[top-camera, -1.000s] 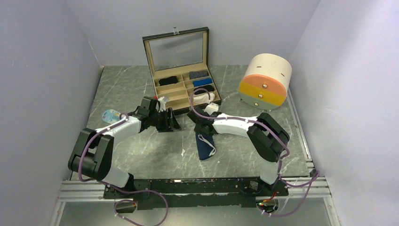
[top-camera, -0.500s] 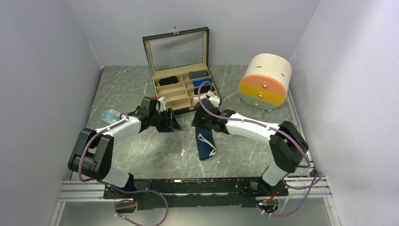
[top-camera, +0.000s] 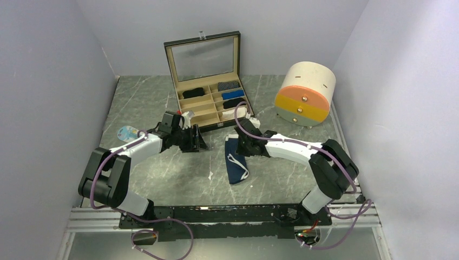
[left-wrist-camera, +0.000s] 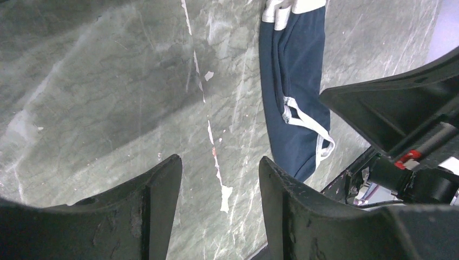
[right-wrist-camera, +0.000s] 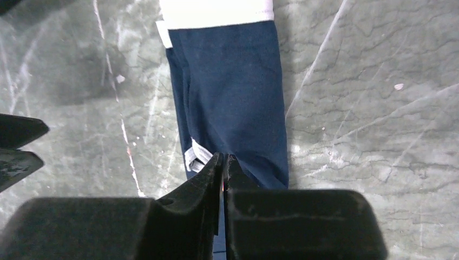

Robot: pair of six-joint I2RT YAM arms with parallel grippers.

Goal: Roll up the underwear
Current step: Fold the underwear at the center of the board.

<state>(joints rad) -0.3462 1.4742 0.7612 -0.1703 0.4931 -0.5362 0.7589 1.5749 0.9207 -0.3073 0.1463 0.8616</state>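
Note:
The navy underwear (top-camera: 235, 166) with white trim lies on the table as a long folded strip. It also shows in the right wrist view (right-wrist-camera: 233, 97) and the left wrist view (left-wrist-camera: 295, 81). My right gripper (top-camera: 240, 145) is shut and empty, just above the strip's far part (right-wrist-camera: 223, 157). My left gripper (top-camera: 197, 142) is open and empty over bare table (left-wrist-camera: 219, 158), left of the strip. A black cloth roll (top-camera: 193, 92) lies in the open box's far left compartment.
The open black box (top-camera: 212, 124) stands behind the grippers and holds grey striped (top-camera: 228, 85), blue, black and white (top-camera: 234, 113) bundles. A round orange-and-yellow drawer unit (top-camera: 304, 95) stands at the right. A small packet (top-camera: 126, 132) lies at the left. Walls close three sides.
My right gripper has drawn back from the box's front edge and now hangs over the navy underwear. The left arm has not moved.

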